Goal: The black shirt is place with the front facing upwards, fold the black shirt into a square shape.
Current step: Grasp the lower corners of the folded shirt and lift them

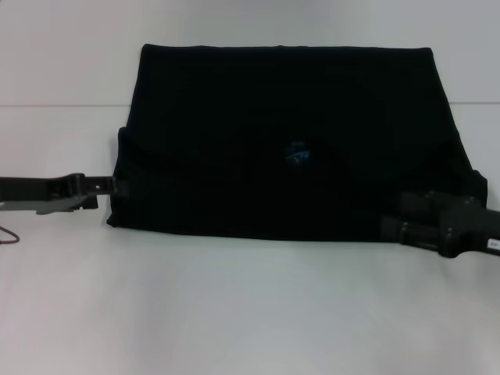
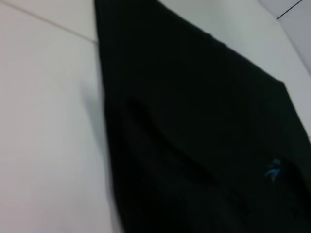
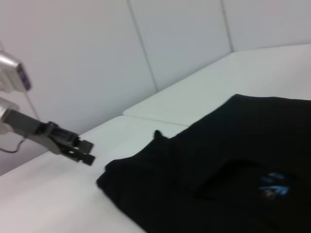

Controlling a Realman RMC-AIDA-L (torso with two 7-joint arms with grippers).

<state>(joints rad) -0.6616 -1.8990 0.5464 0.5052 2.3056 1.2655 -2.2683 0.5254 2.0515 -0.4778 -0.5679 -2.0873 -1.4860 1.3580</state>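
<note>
- One black shirt (image 1: pixel 289 141) is lying flat on one white table (image 1: pixel 234 312), already folded into a wide block; no chest print showing, only one small blue label (image 1: pixel 298 153) facing up near its centre.
- Two grippers are showing, one per side of the shirt.
- Shirt edges: far edge is running straight at 12 o'clock, near edge straight at 6 o'clock, side edges slanting outward; a folded flap line is crossing the left part.
- Open tabletop is lying wide at 6 o'clock of the shirt, a narrower strip at 12 o'clock, and free room at 9 o'clock.
- Left gripper (image 1: pixel 109 186) is reaching in low and level from 9 o'clock, its tip just beside the shirt's near-left corner; from the right wrist view the fingers (image 3: pixel 85 145) look parted with nothing between, though blur makes it unsure how far.
- Right gripper (image 1: pixel 394 223) is sitting at 4 o'clock on the shirt's near-right corner, black on black; it is spread, not pinching cloth.
</note>
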